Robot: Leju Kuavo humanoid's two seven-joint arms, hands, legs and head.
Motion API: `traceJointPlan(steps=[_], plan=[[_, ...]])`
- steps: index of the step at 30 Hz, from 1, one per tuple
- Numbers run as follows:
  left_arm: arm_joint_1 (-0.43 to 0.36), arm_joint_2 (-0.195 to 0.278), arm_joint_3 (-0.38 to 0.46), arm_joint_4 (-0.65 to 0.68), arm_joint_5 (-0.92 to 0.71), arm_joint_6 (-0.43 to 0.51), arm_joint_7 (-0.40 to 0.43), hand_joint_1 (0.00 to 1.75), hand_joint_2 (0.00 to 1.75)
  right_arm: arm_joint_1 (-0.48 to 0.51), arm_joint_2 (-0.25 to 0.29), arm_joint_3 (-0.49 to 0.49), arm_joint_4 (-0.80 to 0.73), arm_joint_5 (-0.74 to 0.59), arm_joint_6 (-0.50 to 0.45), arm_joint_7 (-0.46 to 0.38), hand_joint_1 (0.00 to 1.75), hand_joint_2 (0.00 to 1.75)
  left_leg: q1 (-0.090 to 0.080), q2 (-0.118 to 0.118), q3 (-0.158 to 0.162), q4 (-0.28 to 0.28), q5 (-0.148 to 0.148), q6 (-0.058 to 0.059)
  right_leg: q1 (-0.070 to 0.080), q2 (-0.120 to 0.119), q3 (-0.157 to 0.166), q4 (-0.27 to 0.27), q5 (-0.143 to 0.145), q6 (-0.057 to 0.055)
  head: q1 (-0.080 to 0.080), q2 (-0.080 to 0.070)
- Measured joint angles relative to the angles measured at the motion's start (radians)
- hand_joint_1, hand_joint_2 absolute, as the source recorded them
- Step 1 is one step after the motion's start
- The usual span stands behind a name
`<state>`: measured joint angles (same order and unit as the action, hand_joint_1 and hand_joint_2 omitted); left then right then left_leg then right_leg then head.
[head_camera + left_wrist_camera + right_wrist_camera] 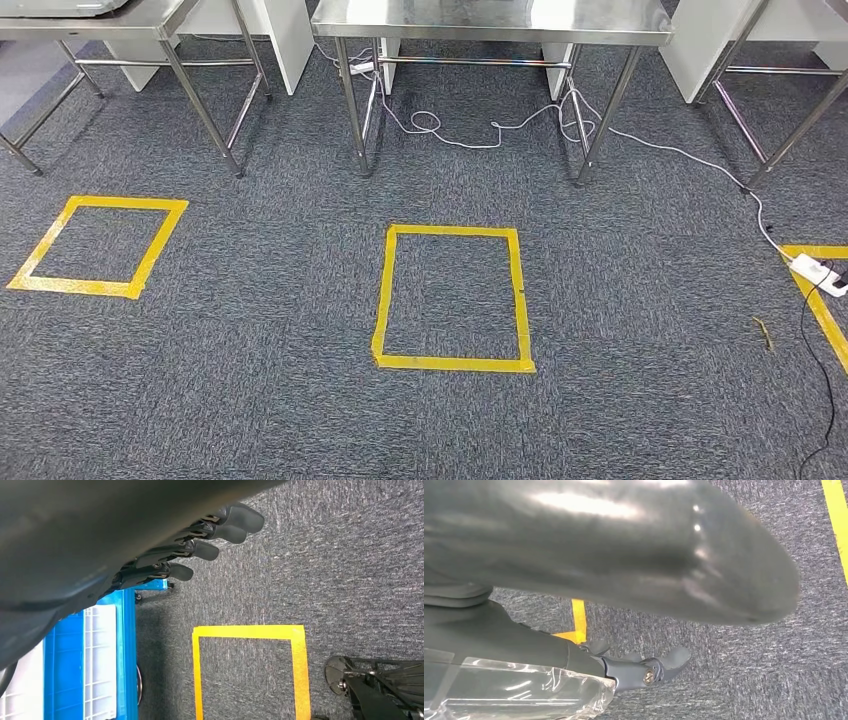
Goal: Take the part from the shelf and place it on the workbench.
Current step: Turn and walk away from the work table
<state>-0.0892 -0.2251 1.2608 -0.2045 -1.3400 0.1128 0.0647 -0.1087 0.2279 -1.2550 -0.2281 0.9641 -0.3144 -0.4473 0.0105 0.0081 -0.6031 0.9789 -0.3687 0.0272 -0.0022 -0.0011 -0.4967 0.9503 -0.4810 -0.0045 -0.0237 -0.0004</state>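
Note:
A steel workbench [490, 22] stands straight ahead across the carpet, with only its front edge and legs showing. In the right wrist view my right hand [589, 550] hangs over the floor; its dark fingers [644, 669] curl around a crinkled clear plastic bag [519, 690], which wraps the part. I cannot make out the part inside the wrap. My left hand [200, 545] hangs beside a blue crate, fingers stretched out and holding nothing.
A yellow tape square [452, 298] marks the floor before the workbench, another square [98, 246] lies to the left. White cables [480, 135] and a power strip [820, 272] lie near the table legs. A blue crate [90, 665] stands by my left side.

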Motion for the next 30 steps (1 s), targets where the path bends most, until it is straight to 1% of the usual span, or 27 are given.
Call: traceJointPlan(steps=[2, 5, 15, 30], plan=[[0.0, 0.0, 0.0, 0.0, -0.004, 0.001, -0.001, 0.0, 0.0, 0.0, 0.0, 0.0, 0.0, -0.004, 0.001, -0.001, 0.0, 0.0, 0.0, 0.0, 0.0, -0.001, -0.001, -0.01, 0.0, 0.0, -0.004, 0.0, 0.0, 0.0, 0.0, 0.0], [0.0, 0.0, -0.002, 0.0, -0.01, 0.001, -0.002, 0.0, 0.0, 0.0, -0.001, -0.001, 0.0, -0.015, 0.003, -0.001, 0.0, 0.0, -0.001, 0.0, -0.002, -0.001, 0.0, -0.013, 0.0, 0.0, -0.006, 0.0, 0.0, 0.0, 0.0, 0.0], [0.0, 0.001, -0.006, 0.0, -0.013, 0.002, 0.01, 0.0, 0.0, 0.0, 0.0, -0.01, 0.0, -0.032, 0.021, 0.019, 0.0, 0.0, -0.006, 0.0, -0.004, 0.001, 0.0, -0.013, -0.004, 0.0, -0.007, 0.0, 0.001, 0.002, 0.0, 0.0], [0.0, 0.004, -0.006, 0.0, -0.006, -0.017, 0.022, 0.0, 0.0, 0.001, 0.0, -0.015, 0.0, -0.031, 0.043, 0.028, 0.0, 0.0, -0.007, 0.0, -0.004, 0.001, 0.0, -0.013, -0.005, 0.0, -0.007, 0.0, 0.001, 0.002, 0.0, 0.0]])
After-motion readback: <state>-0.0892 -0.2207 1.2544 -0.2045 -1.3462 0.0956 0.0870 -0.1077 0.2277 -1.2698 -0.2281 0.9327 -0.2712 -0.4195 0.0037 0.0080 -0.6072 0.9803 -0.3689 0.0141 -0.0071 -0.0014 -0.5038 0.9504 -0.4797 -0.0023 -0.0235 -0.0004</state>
